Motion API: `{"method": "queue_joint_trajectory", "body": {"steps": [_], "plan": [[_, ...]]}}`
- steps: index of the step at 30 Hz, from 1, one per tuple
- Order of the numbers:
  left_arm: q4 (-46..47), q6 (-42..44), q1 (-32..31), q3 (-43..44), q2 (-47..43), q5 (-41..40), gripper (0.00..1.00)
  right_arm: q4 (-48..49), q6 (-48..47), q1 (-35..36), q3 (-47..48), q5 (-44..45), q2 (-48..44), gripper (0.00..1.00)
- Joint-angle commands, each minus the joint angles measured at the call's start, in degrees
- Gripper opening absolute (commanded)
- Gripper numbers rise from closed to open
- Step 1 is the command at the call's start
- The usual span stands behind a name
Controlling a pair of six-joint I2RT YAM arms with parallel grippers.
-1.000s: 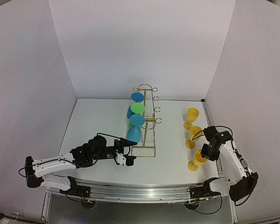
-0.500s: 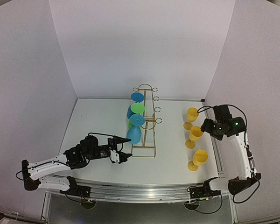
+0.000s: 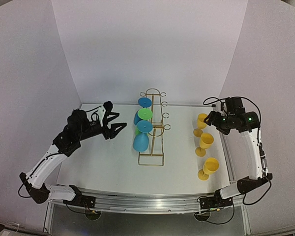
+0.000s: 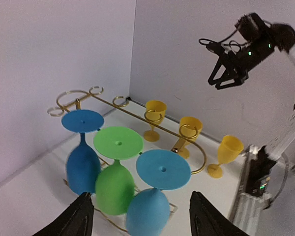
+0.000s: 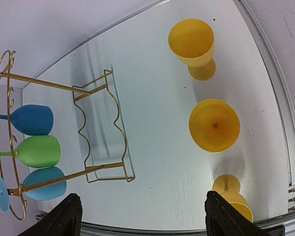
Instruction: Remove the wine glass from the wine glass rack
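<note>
At table (image 3: 103,157) centre, rack (image 3: 163,147): three hung glasses (image 3: 141,141), dark blue, green and light blue, hang upside down on its left side, none grasped, but the taking-off looks already begun. Right of it, three yellow glasses (image 3: 205,140) stand on the table. Left gripper (image 3: 119,122), fingers spread and empty, hovers left of the hung glasses; right gripper (image 3: 209,119), likewise spread and empty, hangs above the yellow glasses.

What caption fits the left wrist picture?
Three upside-down glasses hang on the gold rack; three yellow glasses stand behind.
</note>
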Motion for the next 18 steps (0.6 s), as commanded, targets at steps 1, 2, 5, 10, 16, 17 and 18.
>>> {"method": "queue_joint_trajectory", "body": {"steps": [1,2,5,10,16,17,18], "plan": [[-14.1,-27.0,6.8,11.0,10.3,15.3,0.64,3.2,2.0,0.7,0.4,-2.0,0.2,0.80],[-14.6,-29.8,7.3,12.9,11.9,17.9,0.65,3.9,2.3,0.9,0.2,-2.1,0.2,0.80],[-11.4,-37.9,7.4,14.8,14.7,24.4,0.67,9.3,2.0,1.7,-2.9,-4.5,-0.8,0.80],[-12.9,-43.5,7.4,17.2,19.0,26.6,0.68,23.1,-0.7,5.1,-9.5,-8.3,-3.0,0.80],[-17.4,-39.4,4.3,19.4,21.5,22.4,0.67,30.1,-1.1,6.3,-13.6,-7.4,-4.5,0.80],[-17.8,-39.3,4.2,19.7,22.1,22.4,0.67,30.1,-1.1,6.3,-13.8,-7.5,-4.4,0.79],[-18.2,-39.3,4.1,20.0,22.7,22.3,0.67,30.1,-1.0,6.3,-14.0,-7.7,-4.4,0.79]]}}
